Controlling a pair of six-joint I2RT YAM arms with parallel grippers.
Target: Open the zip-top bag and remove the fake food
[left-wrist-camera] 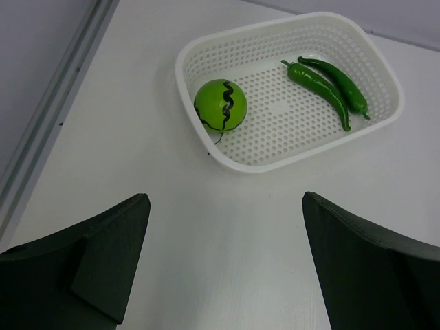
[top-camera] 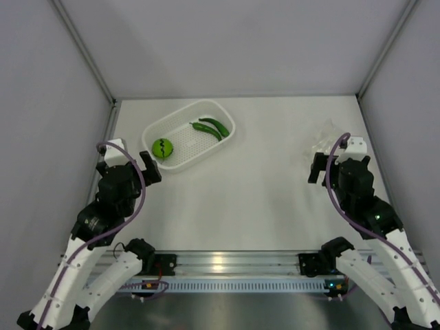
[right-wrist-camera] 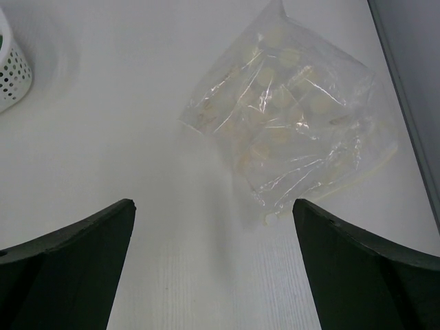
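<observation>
fake food (left-wrist-camera: 220, 105) in basket (left-wrist-camera: 275, 167) left, zip-top bag (right-wrist-camera: 292, 117) right

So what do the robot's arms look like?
Both the left arm and right arm have white shells lower down and chunky black joints higher up. A thin purple cable loops along each. The left gripper and right gripper each have two dark, wedge-shaped fingers.

White basket (left-wrist-camera: 268, 165) holds a lime-green ball (left-wrist-camera: 220, 104) and two green pods (left-wrist-camera: 320, 87) — left end effector (left-wrist-camera: 225, 206) spread wide.

Crinkly glossy clear plastic zip-top bag (right-wrist-camera: 292, 120); perforated matt white plastic basket (left-wrist-camera: 237, 161).
</observation>
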